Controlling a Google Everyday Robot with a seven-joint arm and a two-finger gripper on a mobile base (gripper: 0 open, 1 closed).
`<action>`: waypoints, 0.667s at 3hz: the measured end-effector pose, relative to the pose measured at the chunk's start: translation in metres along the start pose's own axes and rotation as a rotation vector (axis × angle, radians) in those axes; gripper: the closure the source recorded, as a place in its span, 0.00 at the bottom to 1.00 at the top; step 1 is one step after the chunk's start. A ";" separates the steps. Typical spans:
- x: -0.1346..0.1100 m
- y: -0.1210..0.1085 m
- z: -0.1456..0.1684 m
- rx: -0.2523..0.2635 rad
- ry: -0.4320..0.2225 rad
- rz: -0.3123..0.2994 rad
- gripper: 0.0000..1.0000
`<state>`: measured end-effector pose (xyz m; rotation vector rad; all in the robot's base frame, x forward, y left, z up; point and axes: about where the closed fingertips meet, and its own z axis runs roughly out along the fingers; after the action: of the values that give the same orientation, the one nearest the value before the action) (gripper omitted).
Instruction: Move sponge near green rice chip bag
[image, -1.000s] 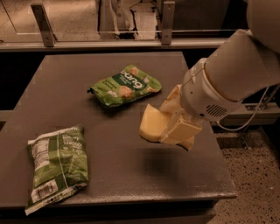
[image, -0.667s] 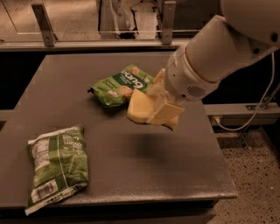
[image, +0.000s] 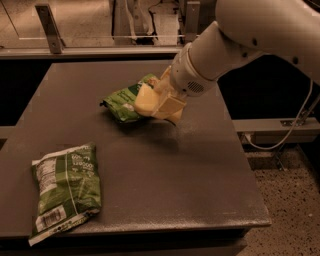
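Both pincer and sponge have slid away from the right edge of the bench. The pincer is opening on the sponge, just over the right end of the chip bag.

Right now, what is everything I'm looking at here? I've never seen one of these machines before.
table: one, dark grey, fills the middle of the view.
green rice chip bag: one, light green, far middle of the table, its right end hidden behind the sponge.
larger green bag: one, green with a white label and barcode, near left corner of the table.
sponge: one, pale yellow, held in the gripper in front of the chip bag's right end.
cable: one, pale, hanging at the right beyond the table.
arm: one, white, reaching in from the upper right.
gripper: one, pale, opening on the sponge, at the chip bag's right end.
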<state>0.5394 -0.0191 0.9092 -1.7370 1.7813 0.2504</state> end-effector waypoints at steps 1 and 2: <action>0.002 -0.016 0.025 0.000 -0.052 0.035 0.58; 0.001 -0.015 0.025 -0.001 -0.051 0.033 0.36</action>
<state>0.5618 -0.0085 0.8933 -1.6886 1.7740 0.3072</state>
